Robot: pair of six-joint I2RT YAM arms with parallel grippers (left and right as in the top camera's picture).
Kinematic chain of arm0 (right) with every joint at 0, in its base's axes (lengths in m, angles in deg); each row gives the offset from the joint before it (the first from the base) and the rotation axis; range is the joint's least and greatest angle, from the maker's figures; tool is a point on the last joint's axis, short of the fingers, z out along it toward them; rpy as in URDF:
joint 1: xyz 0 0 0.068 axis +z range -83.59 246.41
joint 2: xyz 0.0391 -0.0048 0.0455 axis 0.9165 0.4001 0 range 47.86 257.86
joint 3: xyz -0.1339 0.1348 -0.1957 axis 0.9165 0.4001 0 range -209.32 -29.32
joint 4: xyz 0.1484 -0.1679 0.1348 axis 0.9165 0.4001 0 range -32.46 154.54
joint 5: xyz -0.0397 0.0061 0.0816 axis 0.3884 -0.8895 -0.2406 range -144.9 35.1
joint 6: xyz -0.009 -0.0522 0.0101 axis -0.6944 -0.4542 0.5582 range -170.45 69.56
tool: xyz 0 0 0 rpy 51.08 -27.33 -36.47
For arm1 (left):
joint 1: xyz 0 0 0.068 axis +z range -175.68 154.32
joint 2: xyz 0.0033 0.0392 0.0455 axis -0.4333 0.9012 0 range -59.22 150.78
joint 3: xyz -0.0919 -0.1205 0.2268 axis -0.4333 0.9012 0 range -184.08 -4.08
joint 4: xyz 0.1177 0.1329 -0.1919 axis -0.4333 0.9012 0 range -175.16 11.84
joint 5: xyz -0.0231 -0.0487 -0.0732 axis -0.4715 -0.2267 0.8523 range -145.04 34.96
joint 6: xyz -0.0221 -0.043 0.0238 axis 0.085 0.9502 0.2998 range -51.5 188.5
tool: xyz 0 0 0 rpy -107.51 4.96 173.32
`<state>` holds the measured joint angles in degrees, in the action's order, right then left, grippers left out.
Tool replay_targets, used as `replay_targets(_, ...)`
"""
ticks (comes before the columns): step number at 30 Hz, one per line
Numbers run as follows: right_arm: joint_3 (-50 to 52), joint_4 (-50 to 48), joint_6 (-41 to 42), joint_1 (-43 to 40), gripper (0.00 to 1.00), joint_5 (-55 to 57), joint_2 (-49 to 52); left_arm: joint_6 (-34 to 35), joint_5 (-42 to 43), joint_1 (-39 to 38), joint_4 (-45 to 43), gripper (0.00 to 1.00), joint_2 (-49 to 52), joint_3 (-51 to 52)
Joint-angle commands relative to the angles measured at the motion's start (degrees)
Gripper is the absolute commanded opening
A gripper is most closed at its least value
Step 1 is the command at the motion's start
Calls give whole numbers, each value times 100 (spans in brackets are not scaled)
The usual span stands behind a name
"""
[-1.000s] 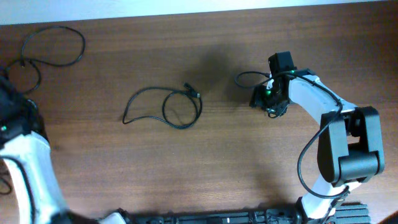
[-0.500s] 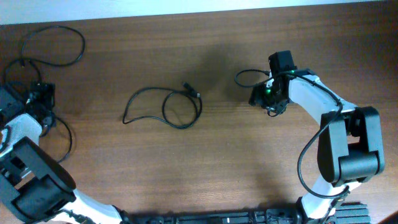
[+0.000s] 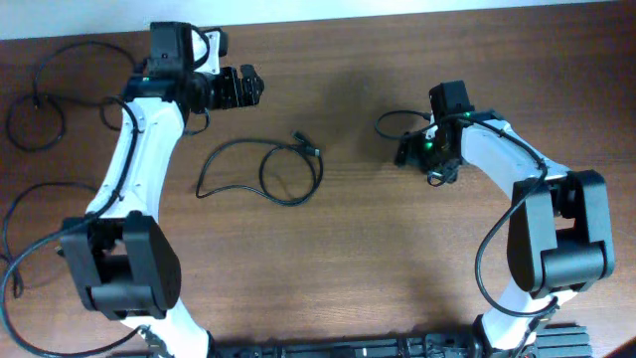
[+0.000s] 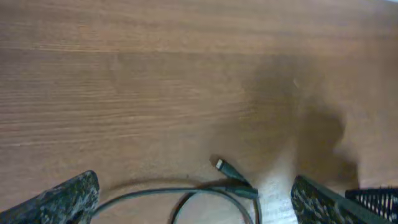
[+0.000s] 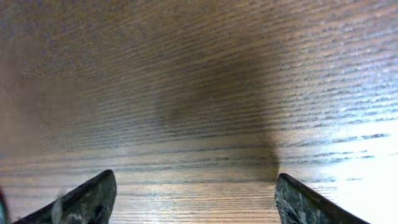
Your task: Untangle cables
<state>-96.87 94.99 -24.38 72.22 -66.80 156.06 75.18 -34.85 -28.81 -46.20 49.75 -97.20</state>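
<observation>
A thin black cable (image 3: 263,171) lies in loose loops mid-table, its plug end (image 3: 306,145) pointing right. In the left wrist view that cable (image 4: 186,193) shows two plugs, one with a light tip (image 4: 219,163). Another black cable (image 3: 84,70) loops at the back left corner. My left gripper (image 3: 248,87) hovers open behind the middle cable; in its own view the gripper (image 4: 194,182) holds nothing. My right gripper (image 3: 407,151) is open over bare wood, and its wrist view (image 5: 196,178) shows nothing between the fingers. A small black loop (image 3: 390,123) lies just behind it.
The wooden table's far edge (image 3: 328,15) meets a white wall. Black wires (image 3: 20,264) trail by the left arm's base at the left edge. The arms' bases stand at the front left and front right.
My left arm has swung from the far left edge to the back of the table, behind the middle cable, and its jaws have opened. The right jaws have widened; that arm has stayed put.
</observation>
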Motion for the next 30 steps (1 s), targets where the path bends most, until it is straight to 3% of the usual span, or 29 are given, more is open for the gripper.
replay_targets(1,13,0,-13,24,99,55,-101,-192,-455,13,785,99,-225,-369)
replay_targets(3,13,2,-13,24,99,57,-101,-155,-1329,13,1445,99,-1084,-369)
replay_targets(9,13,2,-13,24,99,57,-101,157,-1718,13,2326,99,-2855,-142)
replay_targets(11,13,2,-13,24,99,57,-101,944,-2485,13,2111,99,-3171,444)
replay_targets(12,13,2,-13,24,99,57,-101,1519,-2264,4,1443,99,-3510,1335)
replay_targets(14,13,2,-13,24,99,57,-101,2673,-2129,-35,938,99,-3792,2472)
replay_targets(16,13,2,-13,24,99,57,-101,4680,-872,-35,772,99,-3663,3456)
replay_targets(18,13,2,-13,24,99,57,-101,5464,-787,-37,776,99,-3375,3923)
replay_targets(19,13,2,-13,24,99,57,-101,6349,-785,-50,776,99,-3139,4030)
replay_targets(21,13,2,-13,24,99,57,-101,7265,-796,-142,669,97,-2662,4035)
replay_targets(23,13,2,-13,24,99,57,-101,7287,-925,-149,304,85,-2179,4035)
replay_targets(25,13,2,-13,24,99,57,-101,7278,-1093,-149,-308,24,-1696,4035)
replay_targets(26,13,2,-13,24,99,57,-101,7278,-1377,-146,-575,0,-1709,4009)
replay_targets(28,13,2,-13,24,99,57,-101,6872,-1823,-105,-625,0,-1875,3773)
replay_targets(30,13,2,-13,24,99,57,-101,5418,-2691,-94,-780,0,-2240,3272)
